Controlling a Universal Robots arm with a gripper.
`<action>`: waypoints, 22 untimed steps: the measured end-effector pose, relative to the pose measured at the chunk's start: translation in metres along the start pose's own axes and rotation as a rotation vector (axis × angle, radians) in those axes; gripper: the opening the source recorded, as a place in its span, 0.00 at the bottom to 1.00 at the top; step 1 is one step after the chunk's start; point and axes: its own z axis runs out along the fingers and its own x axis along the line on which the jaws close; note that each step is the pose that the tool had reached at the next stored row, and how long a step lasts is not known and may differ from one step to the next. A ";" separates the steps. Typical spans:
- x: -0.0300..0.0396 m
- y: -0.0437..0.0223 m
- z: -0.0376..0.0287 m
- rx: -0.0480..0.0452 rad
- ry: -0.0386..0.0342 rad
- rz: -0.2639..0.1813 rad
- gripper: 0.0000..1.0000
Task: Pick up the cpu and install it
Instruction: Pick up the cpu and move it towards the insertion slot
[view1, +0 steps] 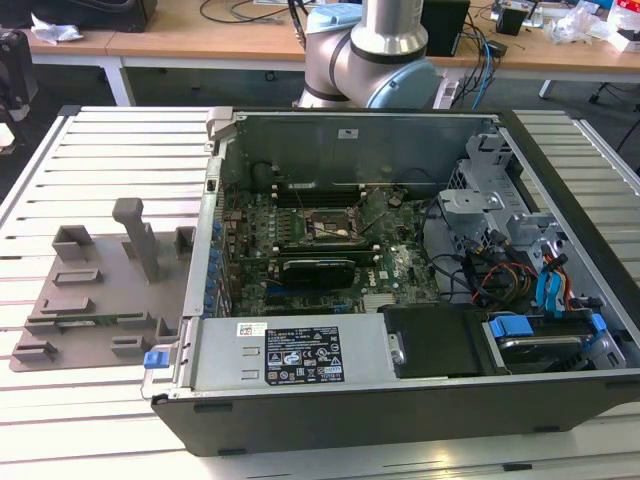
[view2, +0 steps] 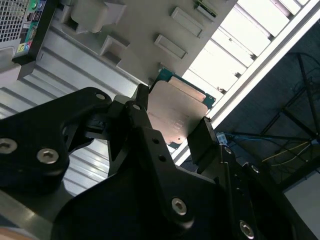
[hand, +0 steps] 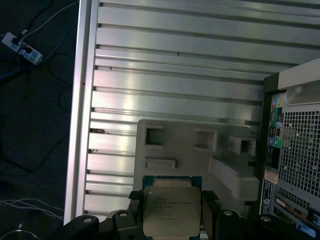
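Right now the end effector (view2: 172, 116) is closed on the cpu (hand: 171, 210), with one finger (view2: 201, 137) on each side, as seen in both wrist views. The cpu lies flat between them, over the edge of the grey holder (hand: 200, 150) on the tabletop (hand: 175, 65). It looks lifted off, but I cannot be sure. To do this lift well, I think the squeeze should be soft and even, on the thin rim only. The chip should be level so it does not slip. The open computer case (view1: 400, 390) stands just beside the grey holder.
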 end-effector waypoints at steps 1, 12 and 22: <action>-0.0020 -0.0002 0.0002 -0.0001 -0.0001 0.000 0.55; -0.0490 -0.0042 0.0016 -0.0002 0.0005 0.000 0.55; -0.0810 -0.0070 0.0025 -0.0001 0.0011 0.000 0.55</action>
